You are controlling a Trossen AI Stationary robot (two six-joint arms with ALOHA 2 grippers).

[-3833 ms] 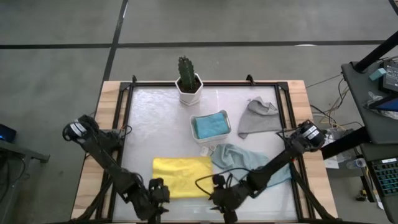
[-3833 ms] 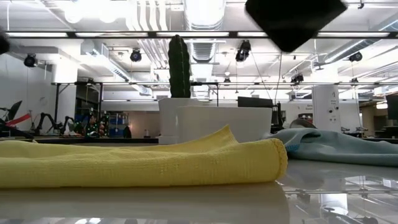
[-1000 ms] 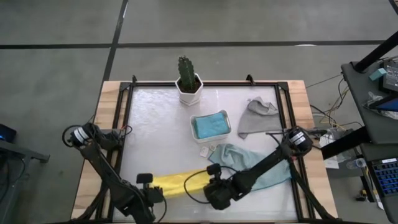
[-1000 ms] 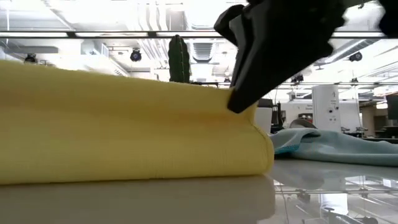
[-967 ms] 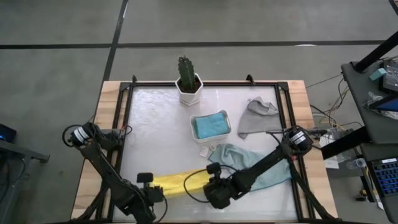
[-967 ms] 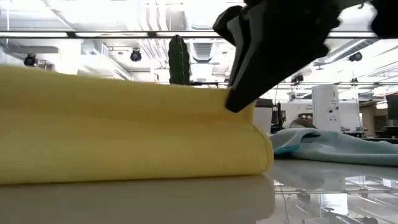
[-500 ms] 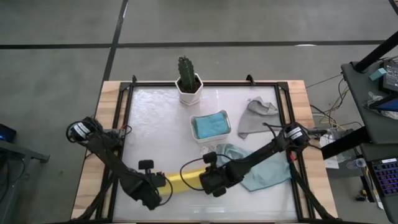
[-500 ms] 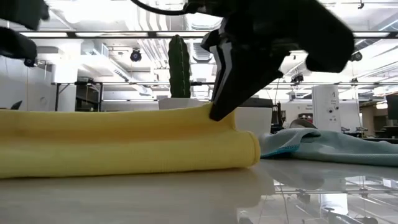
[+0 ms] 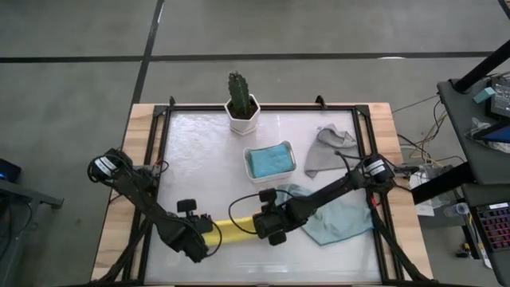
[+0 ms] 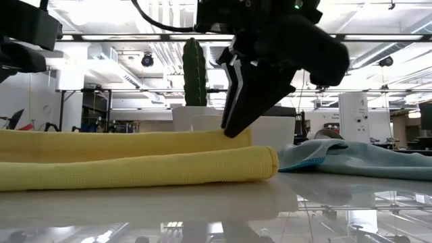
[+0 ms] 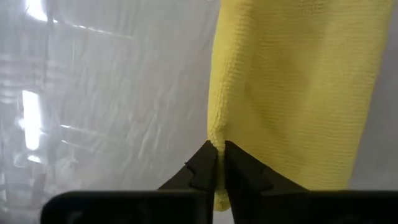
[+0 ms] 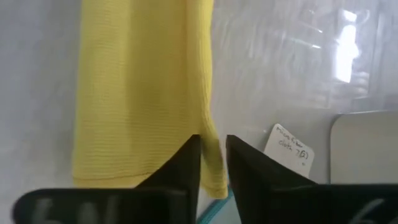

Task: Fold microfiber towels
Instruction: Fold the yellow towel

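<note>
The yellow towel (image 9: 232, 229) lies near the table's front edge, folded into a narrow two-layer strip (image 10: 135, 162). My left gripper (image 11: 217, 163) is shut on its left end. At its right end my right gripper (image 12: 213, 163) points steeply down. Its fingers stand slightly apart on either side of the towel's edge (image 12: 210, 140). A pale teal towel (image 9: 339, 217) lies crumpled to the right. A grey towel (image 9: 331, 151) lies at the back right. A blue towel (image 9: 269, 160) sits folded in a white tray (image 9: 249, 169). My left gripper pinches the yellow towel's folded edge (image 11: 215, 140) at the strip's left end between its two fingers, coming from above and pointing steeply down. The towel lies flat on the table under them. My right gripper straddles the towel's edge; whether its fingers (image 12: 186, 163) touch the cloth I cannot tell.
A cactus in a white pot (image 9: 241, 105) stands at the back middle. A small paper label (image 12: 287, 149) lies between the tray and the yellow towel. A black frame (image 9: 155, 159) runs round the table's edges. Bare table lies at the left and back left.
Both grippers have gone toward the table's far edge and down, carrying the yellow towel's raised edge with them. The towel, held up high a second ago, has been folded over and now lies low in two layers as a narrow strip.
</note>
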